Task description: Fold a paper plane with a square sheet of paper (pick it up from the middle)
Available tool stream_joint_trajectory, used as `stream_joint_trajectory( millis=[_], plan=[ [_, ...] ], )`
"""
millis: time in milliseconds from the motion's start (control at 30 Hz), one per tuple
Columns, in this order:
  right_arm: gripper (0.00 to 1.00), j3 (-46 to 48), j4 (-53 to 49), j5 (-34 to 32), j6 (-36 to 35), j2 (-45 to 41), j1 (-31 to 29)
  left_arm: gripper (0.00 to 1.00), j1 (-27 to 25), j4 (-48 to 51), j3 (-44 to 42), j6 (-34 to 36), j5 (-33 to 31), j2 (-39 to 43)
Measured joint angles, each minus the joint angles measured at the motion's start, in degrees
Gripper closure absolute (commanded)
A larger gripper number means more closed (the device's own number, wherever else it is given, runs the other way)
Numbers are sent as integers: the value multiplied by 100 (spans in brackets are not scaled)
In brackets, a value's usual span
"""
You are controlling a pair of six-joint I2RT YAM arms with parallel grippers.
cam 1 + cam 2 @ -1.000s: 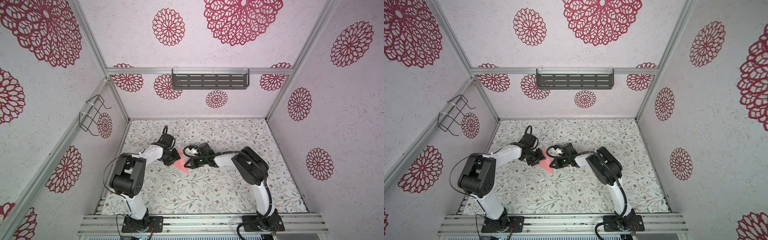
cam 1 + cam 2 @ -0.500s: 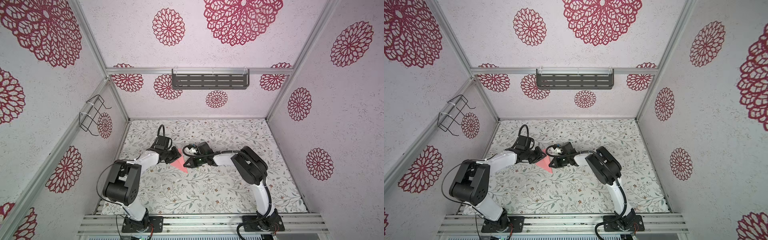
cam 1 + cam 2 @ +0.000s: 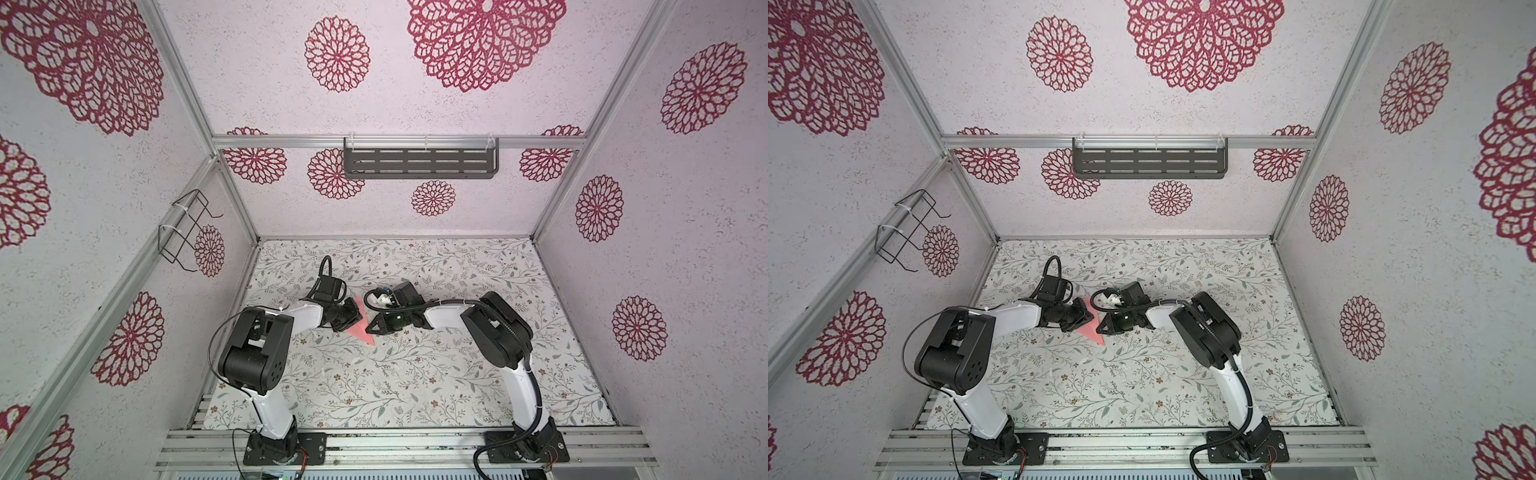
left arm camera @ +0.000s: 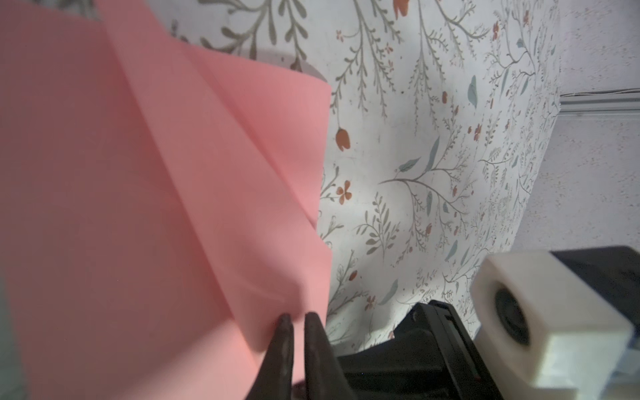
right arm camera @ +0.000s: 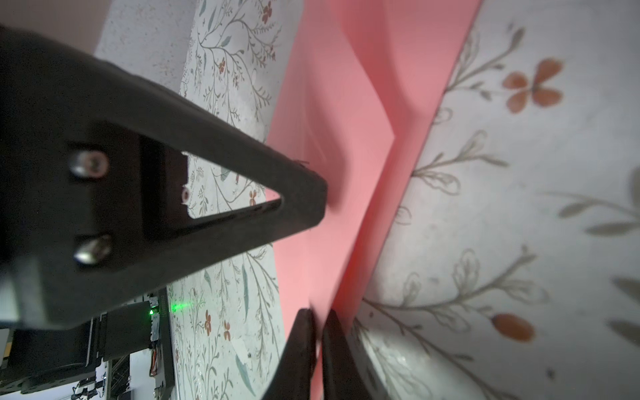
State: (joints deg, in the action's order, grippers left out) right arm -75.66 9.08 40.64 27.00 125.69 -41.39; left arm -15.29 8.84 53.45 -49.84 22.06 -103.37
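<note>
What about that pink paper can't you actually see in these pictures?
Whole shape of the paper: in both top views the left fingers and right fingers cover most of it; only a small wedge shows.
Left wrist view: the paper runs off the picture's edges and is blurred.
Right wrist view: one of the left fingers hides part of it, and the edge cuts off the rest.
Whether it touches the table: cannot tell.

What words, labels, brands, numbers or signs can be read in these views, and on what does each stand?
None can be read in any view. The pink paper is plain; the table mat and walls bear only flower patterns; the grey shelf shows slots, no lettering.
</note>
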Motion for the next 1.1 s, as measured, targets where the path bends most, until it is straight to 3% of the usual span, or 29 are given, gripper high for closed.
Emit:
stream_joint_trajectory(
  millis=[1100],
  plan=[
    [81,-24,83,175,11,52,37,83,33,-341,-129,144,144,-109]
  ],
)
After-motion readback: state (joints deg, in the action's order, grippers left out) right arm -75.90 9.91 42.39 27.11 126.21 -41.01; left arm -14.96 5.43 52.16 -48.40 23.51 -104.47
